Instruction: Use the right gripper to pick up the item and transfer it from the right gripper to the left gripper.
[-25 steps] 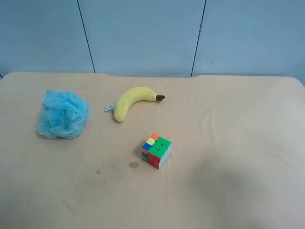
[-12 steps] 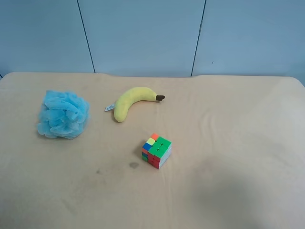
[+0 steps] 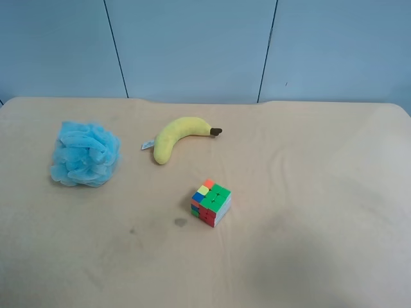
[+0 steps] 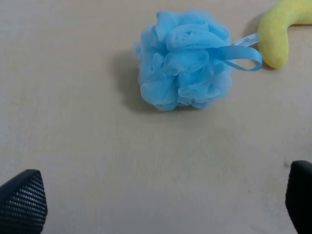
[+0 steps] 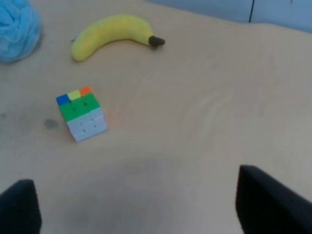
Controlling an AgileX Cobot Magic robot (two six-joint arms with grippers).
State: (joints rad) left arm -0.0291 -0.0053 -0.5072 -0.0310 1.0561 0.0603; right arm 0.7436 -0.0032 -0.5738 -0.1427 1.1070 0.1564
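Note:
The light-blue mesh pouf [image 3: 85, 154] lies on the tan table at the left of the exterior high view, and neither arm shows in that view. In the left wrist view the pouf [image 4: 185, 61] lies ahead of my left gripper [image 4: 161, 200], with its ribbon loop [image 4: 239, 56] pointing toward the banana. The left gripper is open, empty and apart from the pouf. My right gripper [image 5: 146, 209] is open and empty above bare table. In the right wrist view only an edge of the pouf [image 5: 17, 27] shows, in a far corner.
A yellow plush banana [image 3: 180, 136] lies beside the pouf, and also shows in both wrist views [image 5: 112, 36] [image 4: 282, 34]. A multicoloured puzzle cube [image 3: 210, 203] stands near the table's middle, ahead of the right gripper [image 5: 82, 113]. A blue wall runs behind the table.

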